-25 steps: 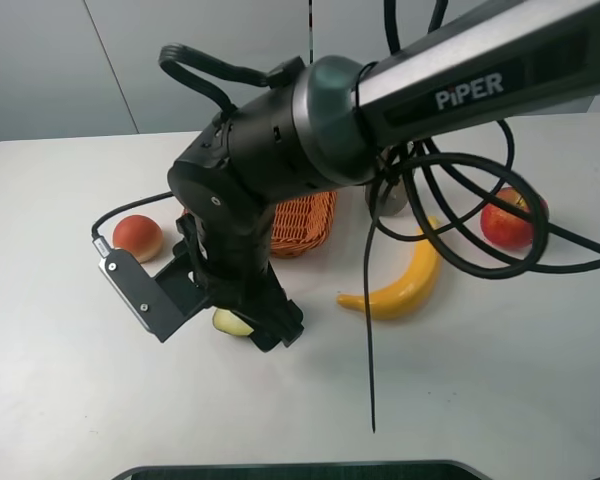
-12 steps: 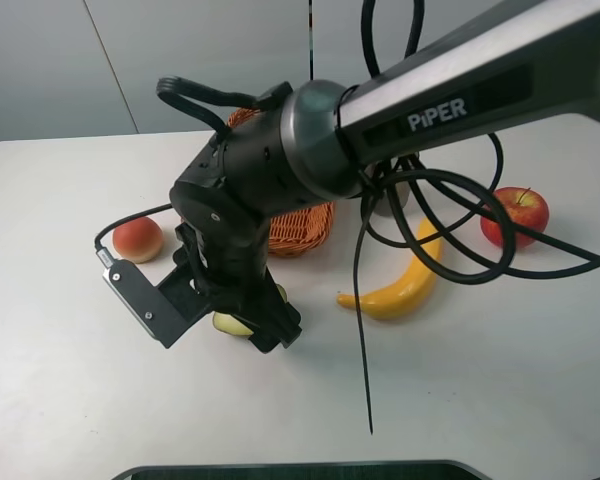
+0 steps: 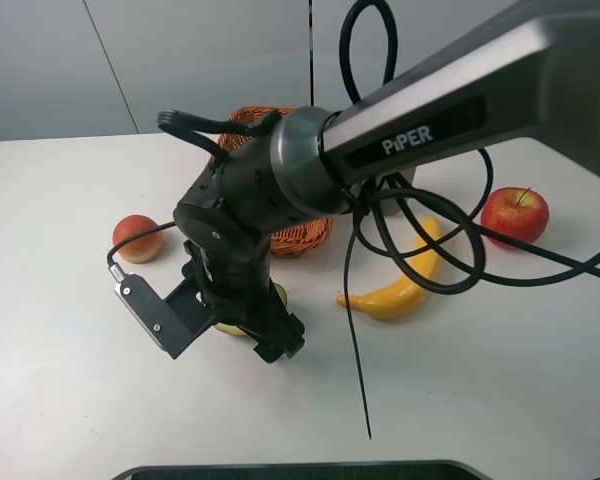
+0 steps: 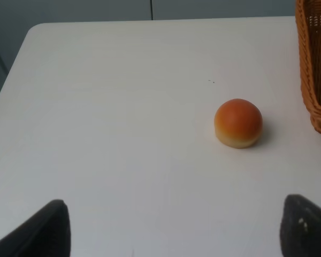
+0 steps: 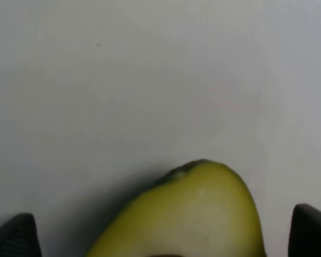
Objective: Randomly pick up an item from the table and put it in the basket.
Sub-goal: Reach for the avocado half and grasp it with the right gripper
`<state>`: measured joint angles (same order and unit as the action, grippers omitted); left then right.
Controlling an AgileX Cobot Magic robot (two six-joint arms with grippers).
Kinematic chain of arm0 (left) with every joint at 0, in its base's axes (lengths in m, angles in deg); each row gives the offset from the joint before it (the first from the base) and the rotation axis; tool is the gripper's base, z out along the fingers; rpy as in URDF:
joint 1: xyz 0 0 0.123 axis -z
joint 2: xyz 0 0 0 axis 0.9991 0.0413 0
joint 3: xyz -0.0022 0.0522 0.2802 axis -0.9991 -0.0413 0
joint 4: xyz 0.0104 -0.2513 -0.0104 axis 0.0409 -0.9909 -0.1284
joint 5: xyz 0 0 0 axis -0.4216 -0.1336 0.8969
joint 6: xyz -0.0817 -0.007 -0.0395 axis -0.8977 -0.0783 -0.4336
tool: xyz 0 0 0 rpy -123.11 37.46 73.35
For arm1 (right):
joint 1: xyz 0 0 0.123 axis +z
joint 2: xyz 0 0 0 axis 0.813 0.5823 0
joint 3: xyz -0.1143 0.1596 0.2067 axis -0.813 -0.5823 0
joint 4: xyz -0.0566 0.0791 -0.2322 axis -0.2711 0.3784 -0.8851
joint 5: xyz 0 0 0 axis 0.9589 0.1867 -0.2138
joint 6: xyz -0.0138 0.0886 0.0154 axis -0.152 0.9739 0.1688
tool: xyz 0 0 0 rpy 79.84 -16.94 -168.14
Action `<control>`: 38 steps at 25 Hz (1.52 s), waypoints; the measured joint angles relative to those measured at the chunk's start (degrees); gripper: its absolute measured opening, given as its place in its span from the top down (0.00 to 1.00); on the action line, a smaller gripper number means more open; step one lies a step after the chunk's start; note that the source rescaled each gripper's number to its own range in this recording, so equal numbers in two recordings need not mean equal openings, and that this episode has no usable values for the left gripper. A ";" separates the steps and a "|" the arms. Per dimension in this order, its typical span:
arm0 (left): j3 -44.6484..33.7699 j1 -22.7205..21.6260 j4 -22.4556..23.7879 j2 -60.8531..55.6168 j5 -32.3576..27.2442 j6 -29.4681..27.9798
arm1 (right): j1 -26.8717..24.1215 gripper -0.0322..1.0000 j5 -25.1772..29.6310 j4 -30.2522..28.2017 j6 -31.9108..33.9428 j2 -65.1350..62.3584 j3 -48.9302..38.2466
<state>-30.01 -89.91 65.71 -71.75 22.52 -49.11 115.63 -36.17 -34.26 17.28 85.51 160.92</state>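
The half avocado lies on the white table, almost wholly hidden under my right arm, which reaches across to the left. In the right wrist view its yellow-green body lies between the two spread fingertips of my right gripper, with a gap on each side. The right gripper is open, low over the avocado. The wicker basket stands just behind the arm, partly hidden. My left gripper is open and empty, above bare table.
An orange-red peach lies left of the arm and also shows in the left wrist view beside the basket wall. A yellow banana and a red apple lie to the right. Black cables hang over the banana.
My right arm has shifted slightly down around the avocado, uncovering more of the basket behind it. The fruit on the table has not moved.
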 joint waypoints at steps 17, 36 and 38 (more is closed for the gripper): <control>0.00 0.00 0.00 0.00 0.00 0.00 | -1.29 0.00 -0.14 -1.13 1.41 0.23 0.00; 0.00 0.00 0.00 0.00 0.00 -0.20 | -1.29 0.97 -0.27 -2.71 1.57 0.90 0.22; 0.00 0.00 0.00 0.00 0.00 -0.20 | -1.29 0.97 -0.27 -2.71 1.57 0.90 0.22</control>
<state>-30.01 -89.91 65.71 -71.75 22.52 -49.31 114.34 -36.44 -36.97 18.85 86.40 161.14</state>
